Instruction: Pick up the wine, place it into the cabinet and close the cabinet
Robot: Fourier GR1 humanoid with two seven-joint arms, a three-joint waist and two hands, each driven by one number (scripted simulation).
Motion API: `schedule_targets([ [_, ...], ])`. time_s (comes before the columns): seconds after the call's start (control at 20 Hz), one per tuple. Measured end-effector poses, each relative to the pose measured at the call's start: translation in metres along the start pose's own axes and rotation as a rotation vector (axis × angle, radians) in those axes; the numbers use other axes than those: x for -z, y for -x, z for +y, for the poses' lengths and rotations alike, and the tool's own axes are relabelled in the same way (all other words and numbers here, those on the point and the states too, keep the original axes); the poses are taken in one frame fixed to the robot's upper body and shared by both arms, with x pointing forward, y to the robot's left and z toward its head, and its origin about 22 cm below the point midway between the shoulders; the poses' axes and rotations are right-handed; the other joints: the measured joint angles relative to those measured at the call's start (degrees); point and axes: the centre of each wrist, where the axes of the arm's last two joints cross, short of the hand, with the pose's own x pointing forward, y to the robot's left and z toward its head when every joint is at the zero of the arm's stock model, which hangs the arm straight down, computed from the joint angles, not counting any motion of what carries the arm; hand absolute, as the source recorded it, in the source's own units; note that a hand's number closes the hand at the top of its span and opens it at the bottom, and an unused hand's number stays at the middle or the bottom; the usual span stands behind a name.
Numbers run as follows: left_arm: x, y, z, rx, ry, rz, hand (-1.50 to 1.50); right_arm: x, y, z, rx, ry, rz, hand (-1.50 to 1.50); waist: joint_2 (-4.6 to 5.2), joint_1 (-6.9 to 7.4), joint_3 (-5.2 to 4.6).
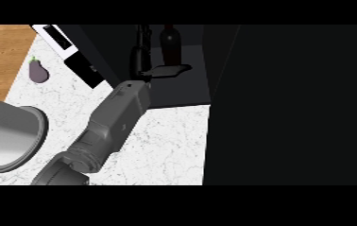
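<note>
The dark wine bottle (169,43) stands upright inside the black cabinet (178,90), near its back. My left hand (142,55) reaches into the cabinet just left of the bottle. Its fingers stretch straight along the bottle's left side with a narrow gap showing between them and the glass. The thumb (167,71) sticks out to the right in front of the bottle's base. The hand looks open, not curled round the bottle. The cabinet door (279,102) stands open and fills the right side of the view. My right hand does not show.
A purple eggplant (38,72) lies on the white marble counter (167,144) at the left. A metal bowl (17,135) sits at the left edge. A white panel with black marks (70,50) runs beside the cabinet's left wall.
</note>
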Motion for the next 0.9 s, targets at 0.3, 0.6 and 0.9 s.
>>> schedule_targets([
  [0.3,-0.003,0.001,0.000,-0.032,0.011,-0.004,-1.50,0.002,-0.002,0.004,0.010,0.005,0.001,-1.50,-0.35,0.17,-0.02],
  [0.6,-0.026,0.015,0.007,-0.054,0.006,0.019,-1.50,0.000,0.000,0.001,0.006,0.021,0.007,-1.50,-0.85,0.85,0.01],
  [0.9,-0.066,0.022,-0.003,-0.058,0.007,0.050,-1.50,-0.003,0.000,0.000,0.004,0.036,0.016,-1.50,-1.01,2.15,-0.03],
])
